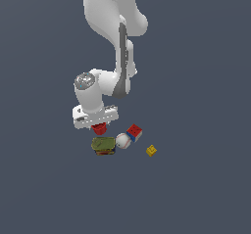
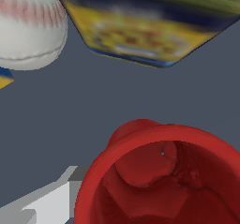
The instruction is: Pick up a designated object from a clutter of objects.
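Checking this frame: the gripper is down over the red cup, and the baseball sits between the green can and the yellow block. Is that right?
Not quite. In the exterior view the baseball sits between the green can and the red-and-blue cube; the yellow block lies apart, further to the exterior view's right. The gripper is indeed down over the red cup.

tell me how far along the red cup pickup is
Done: the arm has been brought down over the red cup, apart from the baseball and the olive can. In hand: the pincer is at the cup; one finger shows beside its rim, grip unclear. Left: closing and lifting it away.
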{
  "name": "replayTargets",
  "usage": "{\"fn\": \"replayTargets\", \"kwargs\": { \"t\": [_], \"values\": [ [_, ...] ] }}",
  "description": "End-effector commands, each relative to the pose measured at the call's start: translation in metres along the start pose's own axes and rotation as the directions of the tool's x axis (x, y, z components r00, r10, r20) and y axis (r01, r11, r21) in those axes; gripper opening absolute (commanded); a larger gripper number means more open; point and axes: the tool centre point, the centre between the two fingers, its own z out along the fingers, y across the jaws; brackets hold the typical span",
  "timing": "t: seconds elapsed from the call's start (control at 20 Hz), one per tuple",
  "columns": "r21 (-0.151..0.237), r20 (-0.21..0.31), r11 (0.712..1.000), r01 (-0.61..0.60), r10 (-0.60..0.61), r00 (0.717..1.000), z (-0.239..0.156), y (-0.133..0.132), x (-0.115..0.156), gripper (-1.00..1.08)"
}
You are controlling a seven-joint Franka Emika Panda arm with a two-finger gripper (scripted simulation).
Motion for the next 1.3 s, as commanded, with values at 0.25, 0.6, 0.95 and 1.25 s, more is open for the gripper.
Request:
{"fn": "replayTargets", "kwargs": {
  "t": [0.25, 0.6, 0.95, 1.25],
  "values": [
    [-0.001, -0.002, 1.0, 0.001, -0.001, 1.0, -0.03, -0.022, 0.009, -1.0],
    [-0.002, -0.001, 1.0, 0.001, -0.001, 1.0, -0.082, -0.062, 0.025, -1.0],
    [-0.005, 0.0, 1.0, 0.0, 0.0, 1.0, -0.151, -0.113, 0.045, -1.0],
    [-0.005, 0.0, 1.0, 0.0, 0.0, 1.0, -0.211, -0.158, 0.064, -1.0]
  ]
}}
